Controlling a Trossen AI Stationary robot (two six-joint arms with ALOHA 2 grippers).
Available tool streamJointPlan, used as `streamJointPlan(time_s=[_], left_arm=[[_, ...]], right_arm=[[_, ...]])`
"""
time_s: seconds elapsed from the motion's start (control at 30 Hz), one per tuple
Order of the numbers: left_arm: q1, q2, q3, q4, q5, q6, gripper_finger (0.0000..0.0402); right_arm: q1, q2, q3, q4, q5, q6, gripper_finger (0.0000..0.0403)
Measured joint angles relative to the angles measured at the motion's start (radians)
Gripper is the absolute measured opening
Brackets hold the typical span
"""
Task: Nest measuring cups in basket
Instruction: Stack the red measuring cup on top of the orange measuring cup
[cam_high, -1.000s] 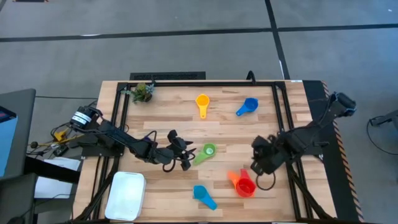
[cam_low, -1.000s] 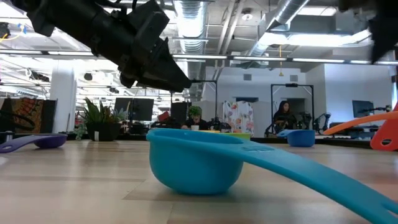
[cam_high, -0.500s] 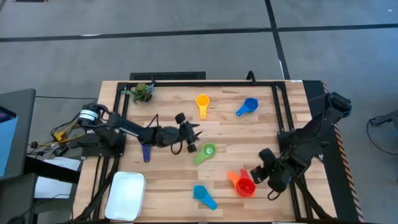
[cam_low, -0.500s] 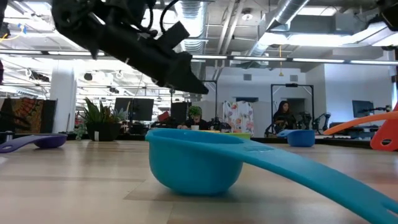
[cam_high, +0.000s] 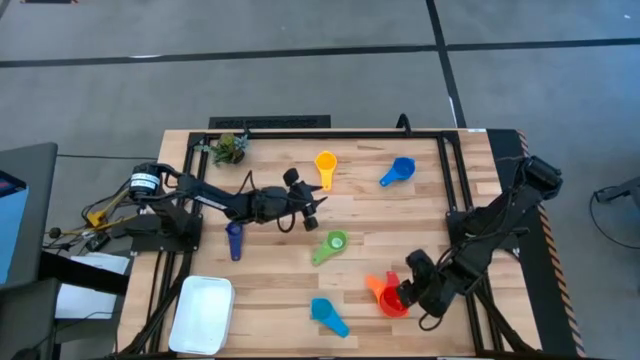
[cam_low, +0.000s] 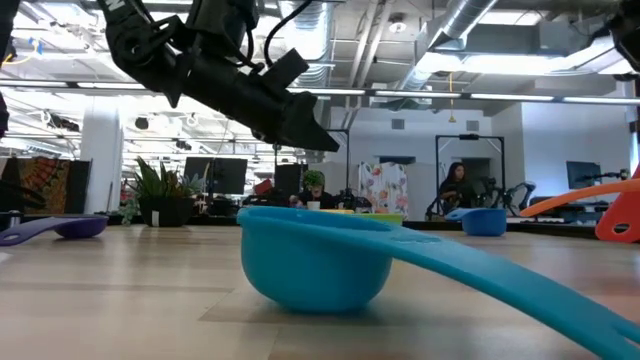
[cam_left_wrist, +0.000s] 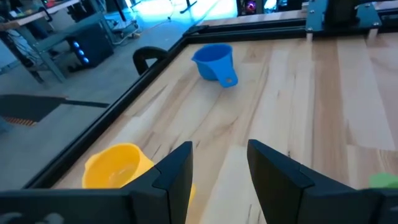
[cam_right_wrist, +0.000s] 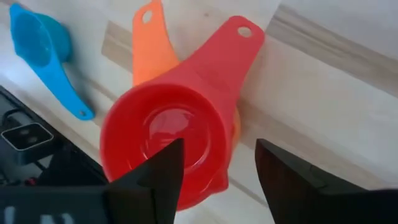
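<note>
Several measuring cups lie apart on the wooden table: yellow (cam_high: 325, 165), blue (cam_high: 398, 171), green (cam_high: 330, 245), dark blue (cam_high: 234, 240), light blue (cam_high: 328, 316). The red cup (cam_high: 393, 301) sits on the orange one (cam_high: 375, 285). The white basket (cam_high: 203, 315) rests at the near left corner. My left gripper (cam_high: 311, 200) is open in the air just short of the yellow cup (cam_left_wrist: 115, 165). My right gripper (cam_right_wrist: 219, 146) is open above the red cup (cam_right_wrist: 168, 140), one finger over its bowl, the other outside its rim.
A small green plant clump (cam_high: 230, 148) sits at the far left corner. A black frame rail (cam_high: 330, 133) runs round the table. Bare wood lies between the yellow and blue cups. In the low view the light blue cup (cam_low: 320, 255) fills the foreground.
My left gripper has swung from beside the green cup toward the far edge and up, stopping near the yellow cup; the dark blue cup now shows where the arm covered it. My right gripper has moved toward the near edge over the red cup. No cup has moved.
</note>
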Motion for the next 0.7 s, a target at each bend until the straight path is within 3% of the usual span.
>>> streamJointPlan(time_s=[0.5, 0.7], left_arm=[[-0.003, 0.000, 0.000, -0.001, 0.000, -0.025, 0.0144], [-0.003, 0.000, 0.000, -0.001, 0.000, -0.041, 0.0144]], right_arm=[[-0.015, 0.058, 0.000, -0.019, -0.006, -0.123, 0.0156], [-0.037, 0.060, 0.000, -0.030, -0.053, -0.221, 0.0104]])
